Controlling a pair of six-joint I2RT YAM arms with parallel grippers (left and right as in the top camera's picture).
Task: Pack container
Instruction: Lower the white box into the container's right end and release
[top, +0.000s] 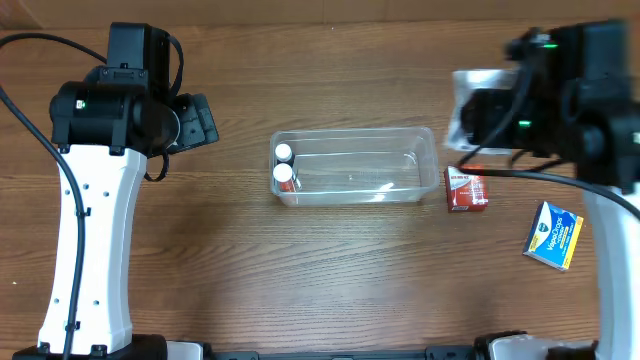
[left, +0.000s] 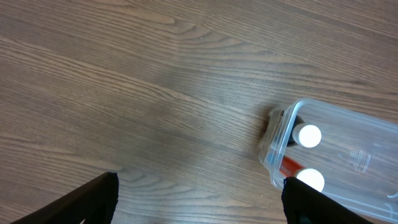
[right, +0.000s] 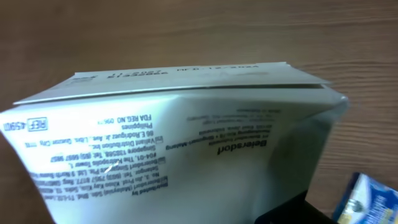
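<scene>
The clear plastic container (top: 400, 165) lies at the table's middle. Two white-capped bottles (top: 283, 152) (top: 284, 175) stand inside at its left end. The left wrist view shows that end of the container (left: 354, 146) and the bottles (left: 307, 135). My left gripper (left: 199, 202) is open and empty over bare wood, left of the container. My right gripper (top: 482, 112) is shut on a white printed box (right: 174, 137), held above the table just right of the container's far right corner. The box fills the right wrist view and hides most of the fingers.
A red box (top: 466, 189) lies against the container's right end. A blue and yellow box (top: 553, 235) lies further right, and it also shows in the right wrist view (right: 367, 199). The table is brown wood.
</scene>
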